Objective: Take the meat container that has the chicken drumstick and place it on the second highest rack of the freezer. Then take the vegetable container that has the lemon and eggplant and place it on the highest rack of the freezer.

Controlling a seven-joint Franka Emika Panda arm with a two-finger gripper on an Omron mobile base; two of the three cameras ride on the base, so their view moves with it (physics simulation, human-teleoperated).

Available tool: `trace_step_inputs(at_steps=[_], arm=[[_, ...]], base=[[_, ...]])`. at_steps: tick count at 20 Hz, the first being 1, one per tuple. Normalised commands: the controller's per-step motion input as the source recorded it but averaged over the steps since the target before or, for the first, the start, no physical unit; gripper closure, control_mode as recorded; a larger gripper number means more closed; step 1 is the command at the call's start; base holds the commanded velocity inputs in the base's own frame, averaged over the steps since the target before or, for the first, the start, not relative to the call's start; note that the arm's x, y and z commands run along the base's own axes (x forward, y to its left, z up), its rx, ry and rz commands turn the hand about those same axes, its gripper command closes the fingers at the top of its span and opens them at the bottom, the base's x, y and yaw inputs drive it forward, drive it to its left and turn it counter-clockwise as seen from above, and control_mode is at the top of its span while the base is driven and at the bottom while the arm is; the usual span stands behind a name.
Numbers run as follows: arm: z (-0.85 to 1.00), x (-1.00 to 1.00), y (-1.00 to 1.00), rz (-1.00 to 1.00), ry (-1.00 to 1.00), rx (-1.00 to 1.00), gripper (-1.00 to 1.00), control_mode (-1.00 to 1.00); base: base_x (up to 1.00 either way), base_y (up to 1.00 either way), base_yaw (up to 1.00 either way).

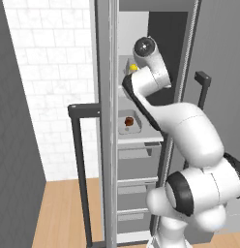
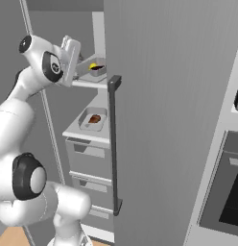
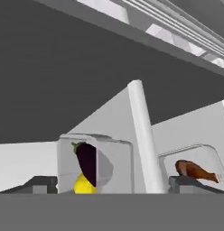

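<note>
The freezer stands open. A clear vegetable container holding the yellow lemon and the dark eggplant rests on the highest rack. In the hand view the eggplant and lemon sit just beyond the fingertips. My gripper is open at that shelf's front, and its jaws stand wide apart. One shelf lower, the meat container with the chicken drumstick lies on the second rack. The drumstick and lemon also show beside my arm.
Grey drawers fill the freezer below the shelves. The open door's dark bar handle is close to my right. Another dark handle and a white tiled wall lie left. A black oven stands far right.
</note>
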Motion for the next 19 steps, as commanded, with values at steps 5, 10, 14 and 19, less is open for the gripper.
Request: trace_step_inputs(at_steps=[5,10,14,19], arm=[[0.17,-1.00,-0.01,0.00,-0.04,0.07,-1.00,-1.00],[0.43,-1.00,0.00,0.00,0.00,0.03,-1.00,-1.00],[0.08,-1.00,0.00,0.00,-0.02,0.01,-1.00,-1.00],[-0.37,-1.00,0.00,0.00,-0.08,0.00,-1.00,-1.00]], base=[[0.00,0.00,0.00],[0.00,0.00,0.00],[0.00,0.00,0.00],[0.00,0.00,0.00]])
